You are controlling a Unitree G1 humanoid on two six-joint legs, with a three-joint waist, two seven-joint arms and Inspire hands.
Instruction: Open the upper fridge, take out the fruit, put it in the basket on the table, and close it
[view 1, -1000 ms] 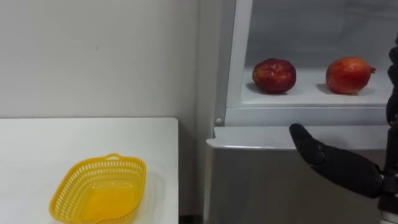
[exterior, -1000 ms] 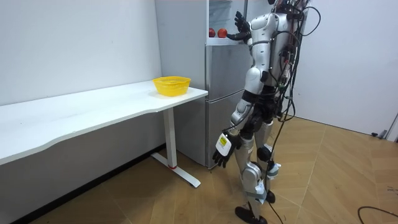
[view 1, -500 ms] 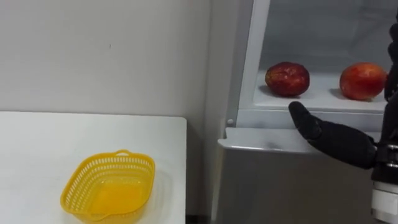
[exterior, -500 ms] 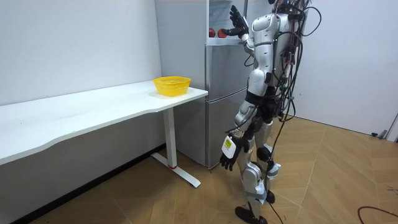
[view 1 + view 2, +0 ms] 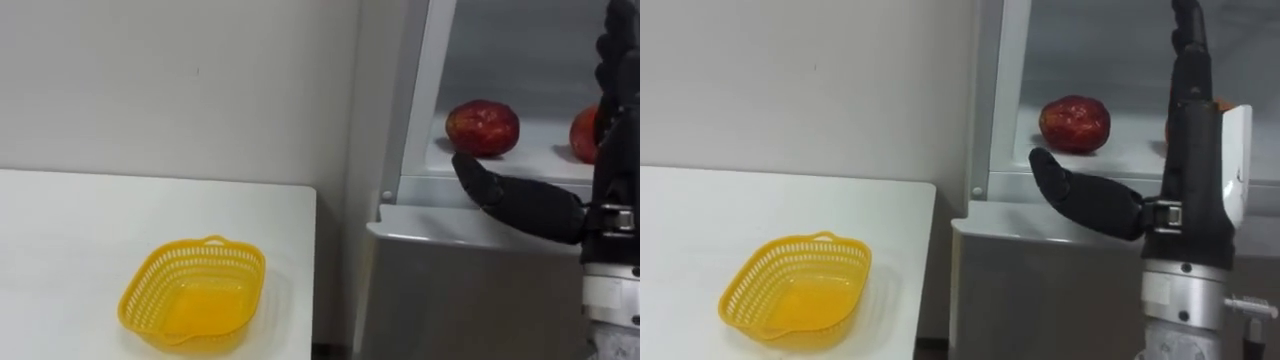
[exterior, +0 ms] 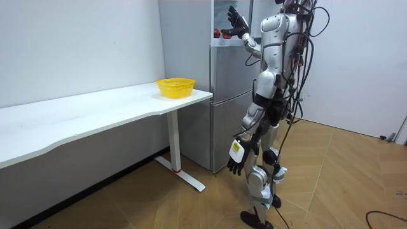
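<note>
Two red round fruits lie on the white shelf [image 5: 500, 166] of the open upper fridge compartment. The left fruit [image 5: 482, 128] is in full sight; the right fruit [image 5: 584, 136] is partly hidden behind my right hand [image 5: 612, 196]. That hand is raised upright in front of the shelf, open, fingers straight up and thumb pointing left under the left fruit, touching neither. In the room view my right hand [image 6: 236, 20] is up at the compartment, and my left hand [image 6: 236, 161] hangs open by my thigh.
A yellow mesh basket [image 5: 192, 298] sits empty on the white table [image 5: 60, 230] to the left of the fridge. The grey lower fridge door [image 5: 470, 295] is closed below the shelf. A white wall stands behind the table.
My right hand has risen and moved nearer the shelf, now covering part of the right fruit. The eye view has shifted, so the basket and fridge sit further right.
</note>
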